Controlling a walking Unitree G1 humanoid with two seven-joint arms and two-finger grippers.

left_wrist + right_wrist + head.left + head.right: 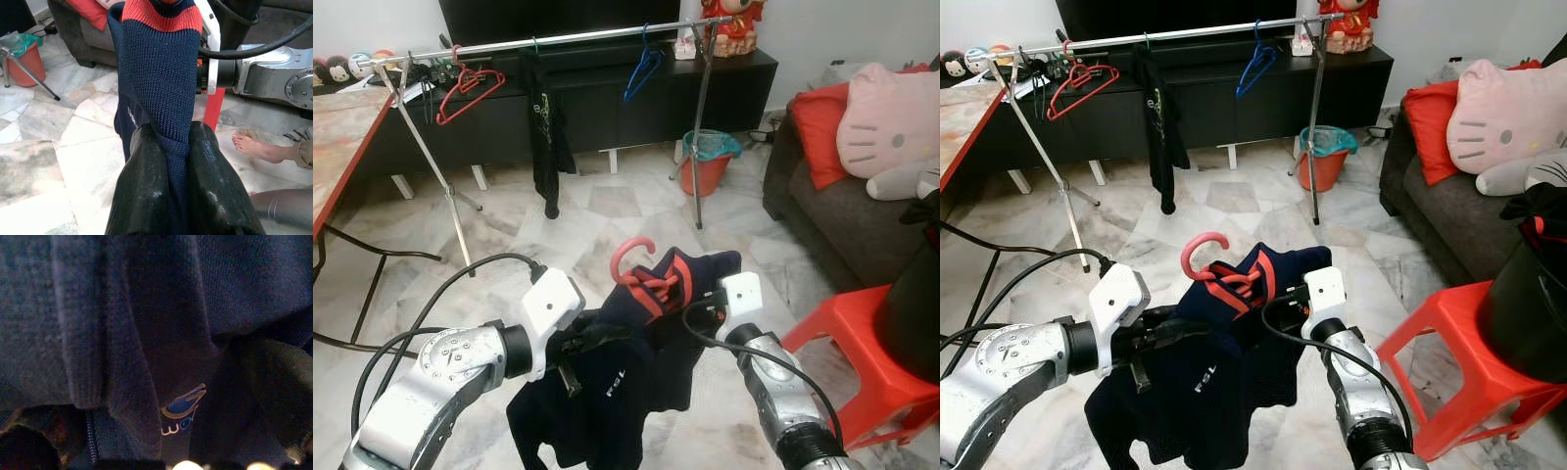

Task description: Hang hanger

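One gripper carries a navy sweater (607, 382) on a red hanger (641, 269): the left gripper (173, 176) pinches knit fabric between closed fingers; the right gripper's (700, 318) jaws are open, pressed against the sweater beside it.

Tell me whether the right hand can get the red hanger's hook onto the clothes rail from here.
Probably not yet. The clothes rail stands well across the floor, beyond the right hand and the red hanger carrying the navy shirt; nothing blocks the way.
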